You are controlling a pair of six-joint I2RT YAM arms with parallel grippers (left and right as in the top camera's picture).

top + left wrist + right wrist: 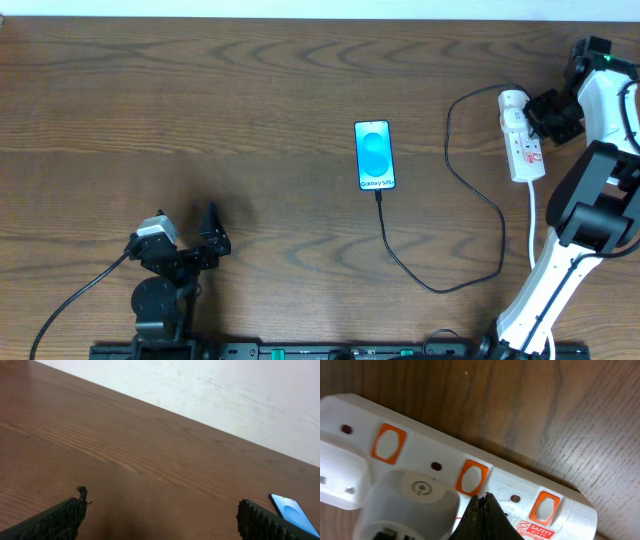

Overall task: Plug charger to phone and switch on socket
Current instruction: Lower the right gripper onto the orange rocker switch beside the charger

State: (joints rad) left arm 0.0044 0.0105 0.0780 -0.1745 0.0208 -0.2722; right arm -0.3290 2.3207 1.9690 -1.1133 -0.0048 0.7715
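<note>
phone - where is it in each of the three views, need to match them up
Overhead: the phone lies around the middle of the picture, screen up.
Left wrist: the phone shows partly at the bottom right edge.
Right wrist: not in it; the power strip fills most of the view.
Shared landmark: the wood table, seen in all three.

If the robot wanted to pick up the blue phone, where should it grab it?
Probably by its two long side edges, coming straight down from above. The phone lies flat on the table, screen up, so only those thin edges give the fingers something to pinch. Grip the middle or far half, since the charger cable joins the short end nearest the robot.
</note>
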